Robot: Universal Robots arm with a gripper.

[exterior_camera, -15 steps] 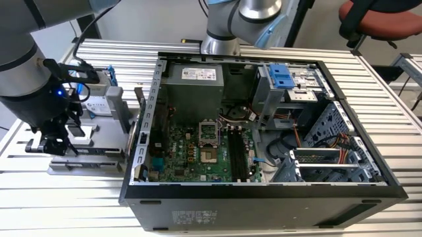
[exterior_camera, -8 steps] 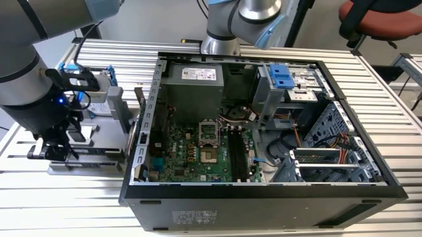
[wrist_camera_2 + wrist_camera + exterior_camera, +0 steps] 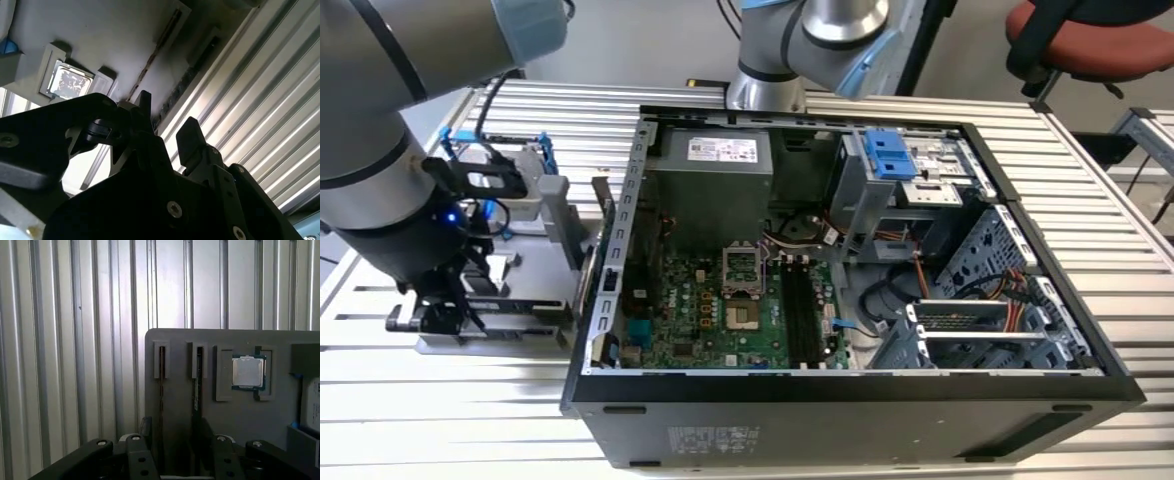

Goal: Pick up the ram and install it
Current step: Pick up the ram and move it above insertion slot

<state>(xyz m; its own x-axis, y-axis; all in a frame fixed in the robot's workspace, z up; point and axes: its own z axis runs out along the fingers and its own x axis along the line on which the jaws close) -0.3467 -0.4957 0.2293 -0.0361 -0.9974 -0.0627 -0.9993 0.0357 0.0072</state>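
Early days on this one imo. Over at the exterior view's left the gripper hangs low over a grey holder that sits on the bench just beside the case. In the first wrist view the ram stands on edge in one of the holder's two narrow slots. There's another stick in the slot beside it and a cpu parked in its own pocket a bit further along. In the second wrist view the ram's row of chips runs straight toward the gap between the two fingertips. The jaws are spread apart with nothing pinched between them, as far as I can make out. So I'd call it lined up for the grab but not grabbed: the ram isn't lifted, carried or seated. Moving right in the exterior view, the case lies open on its side with the motherboard facing up. The long black slots near the cpu socket look bare to me, though they're hard to make out, so don't quote me. Basically pickup and install are both undone.
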